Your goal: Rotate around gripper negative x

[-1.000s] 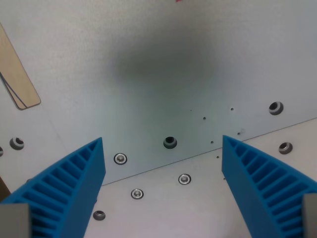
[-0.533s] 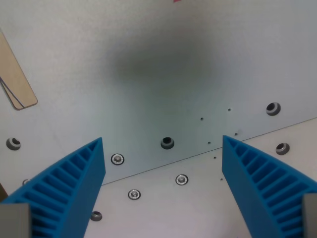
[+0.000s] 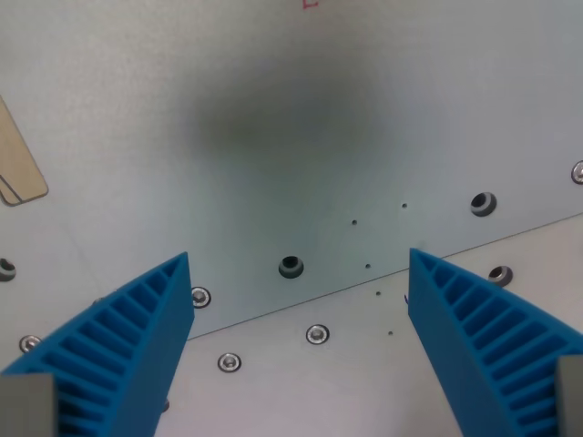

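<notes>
My gripper (image 3: 299, 273) is open and empty. Its two blue ribbed fingers (image 3: 118, 355) reach up from the bottom corners of the wrist view, the other on the wrist view's right (image 3: 483, 337). Below them lies a grey metal table plate (image 3: 291, 137) with a seam (image 3: 301, 300) running across it. A dark bolt hole (image 3: 291, 267) sits between the fingers. No object is held or touched.
Several screws and bolt holes dot the plate, such as one screw (image 3: 316, 334) below the seam and one hole (image 3: 483, 203) at the wrist view's right. A light wooden piece (image 3: 16, 168) lies at the left edge. A red mark (image 3: 311, 4) shows at the top edge.
The whole scene has shifted toward the wrist view's left and slightly down, so the camera has moved. The fingers stay open at the same spread.
</notes>
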{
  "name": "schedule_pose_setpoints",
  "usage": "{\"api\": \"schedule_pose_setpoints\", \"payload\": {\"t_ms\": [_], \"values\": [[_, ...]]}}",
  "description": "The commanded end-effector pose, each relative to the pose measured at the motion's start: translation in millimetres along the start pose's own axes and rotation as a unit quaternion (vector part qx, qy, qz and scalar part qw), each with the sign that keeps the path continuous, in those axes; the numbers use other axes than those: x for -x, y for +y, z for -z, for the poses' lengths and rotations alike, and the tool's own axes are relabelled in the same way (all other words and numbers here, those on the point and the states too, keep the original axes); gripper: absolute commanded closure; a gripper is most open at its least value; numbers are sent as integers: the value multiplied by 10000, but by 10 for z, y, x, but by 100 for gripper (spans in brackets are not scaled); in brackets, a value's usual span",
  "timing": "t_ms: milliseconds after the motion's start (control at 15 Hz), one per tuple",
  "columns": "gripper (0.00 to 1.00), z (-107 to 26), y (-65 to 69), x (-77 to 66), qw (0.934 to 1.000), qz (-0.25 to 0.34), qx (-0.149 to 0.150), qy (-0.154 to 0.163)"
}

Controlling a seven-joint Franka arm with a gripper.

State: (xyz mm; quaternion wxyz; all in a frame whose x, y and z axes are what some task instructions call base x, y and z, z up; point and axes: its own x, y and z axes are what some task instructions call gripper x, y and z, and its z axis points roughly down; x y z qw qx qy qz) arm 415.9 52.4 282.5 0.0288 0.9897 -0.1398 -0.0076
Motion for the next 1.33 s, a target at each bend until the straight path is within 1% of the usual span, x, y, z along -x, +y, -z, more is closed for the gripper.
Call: {"api": "schedule_pose_setpoints", "payload": {"t_ms": [67,667,1333], "values": [[0,49,-32,-5,9951,-90,986,-22],[0,49,-32,-5,9885,-88,1506,-27],[0,49,-32,-5,9781,-87,2080,-32]]}}
